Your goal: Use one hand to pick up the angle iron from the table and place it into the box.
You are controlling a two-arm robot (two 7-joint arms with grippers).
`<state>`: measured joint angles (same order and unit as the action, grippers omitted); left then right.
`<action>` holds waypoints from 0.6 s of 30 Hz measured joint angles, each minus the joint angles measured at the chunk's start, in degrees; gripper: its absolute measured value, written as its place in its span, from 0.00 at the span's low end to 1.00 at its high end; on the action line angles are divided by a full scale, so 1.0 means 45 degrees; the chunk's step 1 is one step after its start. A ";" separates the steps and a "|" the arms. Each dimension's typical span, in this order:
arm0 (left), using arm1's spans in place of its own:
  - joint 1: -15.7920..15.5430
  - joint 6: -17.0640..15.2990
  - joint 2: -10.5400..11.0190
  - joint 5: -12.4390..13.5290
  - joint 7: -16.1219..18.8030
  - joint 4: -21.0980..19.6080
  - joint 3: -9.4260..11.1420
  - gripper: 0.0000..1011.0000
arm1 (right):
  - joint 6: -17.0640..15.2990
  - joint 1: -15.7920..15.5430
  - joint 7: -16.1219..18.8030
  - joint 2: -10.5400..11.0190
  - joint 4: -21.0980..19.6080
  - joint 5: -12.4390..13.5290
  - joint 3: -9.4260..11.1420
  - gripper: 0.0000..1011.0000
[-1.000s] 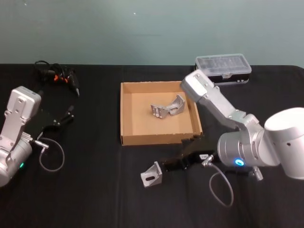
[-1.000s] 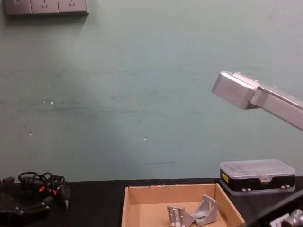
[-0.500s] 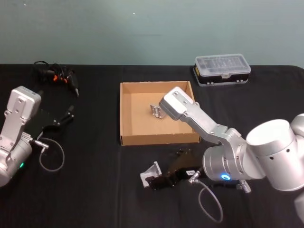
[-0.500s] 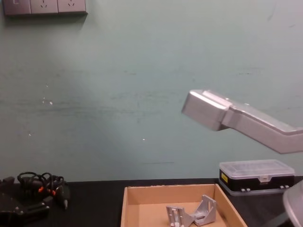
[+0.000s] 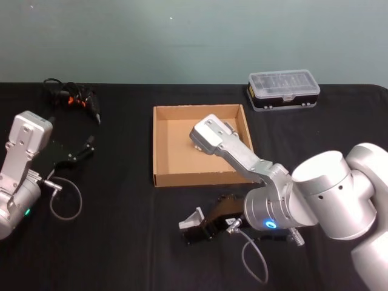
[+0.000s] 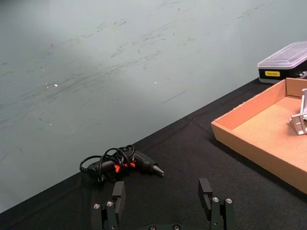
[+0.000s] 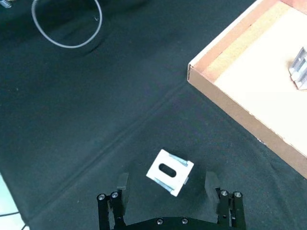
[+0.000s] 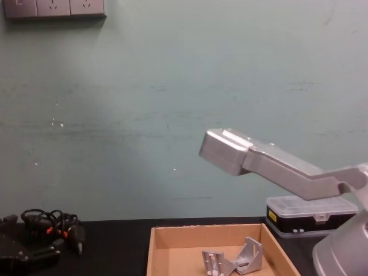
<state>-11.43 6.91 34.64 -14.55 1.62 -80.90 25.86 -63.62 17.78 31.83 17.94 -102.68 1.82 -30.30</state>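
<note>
A small silver angle iron [image 5: 193, 219] [image 7: 169, 172] lies on the black table [image 5: 121, 242], in front of the tan cardboard box [image 5: 200, 179] [image 7: 240, 115]. My right gripper [image 5: 197, 229] [image 7: 167, 184] is open and low over the table. Its two black fingers stand on either side of the angle iron, apart from it. The right arm's silver elbow hangs over the box. Two more angle irons [image 8: 233, 261] [image 6: 300, 120] lie inside the box. My left gripper [image 5: 85, 148] [image 6: 162, 191] stays parked at the table's left, open and holding nothing.
A black case with a clear lid [image 5: 284, 89] stands behind the box to the right. A black tool with coiled cable [image 5: 73, 97] [image 6: 122, 165] lies at the far left. Grey cable loops [image 5: 65, 197] hang by each wrist.
The right arm has swung left and toward me. Its gripper has come down so that its fingers flank the angle iron, and its elbow now covers part of the box. The left arm is still.
</note>
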 joint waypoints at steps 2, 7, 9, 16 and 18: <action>-0.0001 0.0000 0.0000 0.0000 0.0000 0.0000 0.0000 0.99 | -0.0012 0.0005 -0.0027 -0.0110 0.0108 -0.0088 0.0001 0.99; 0.0000 0.0000 0.0000 0.0001 0.0000 0.0000 0.0000 0.99 | -0.0001 -0.0006 -0.0070 -0.0315 0.0367 -0.0267 0.0096 0.99; 0.0000 0.0000 0.0000 0.0001 0.0000 0.0000 0.0000 0.99 | 0.0008 0.0003 -0.0063 -0.0353 0.0454 -0.0301 0.0100 0.99; 0.0000 0.0000 0.0001 0.0001 0.0000 0.0000 0.0000 0.99 | 0.0023 0.0024 -0.0056 -0.0381 0.0535 -0.0332 0.0106 0.99; 0.0001 0.0000 0.0000 0.0000 0.0000 0.0000 -0.0001 0.99 | 0.0028 0.0020 -0.0056 -0.0375 0.0517 -0.0326 0.0107 0.99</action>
<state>-11.43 6.91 34.65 -14.55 1.62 -80.90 25.86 -63.50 17.87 31.57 16.26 -100.35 0.36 -29.82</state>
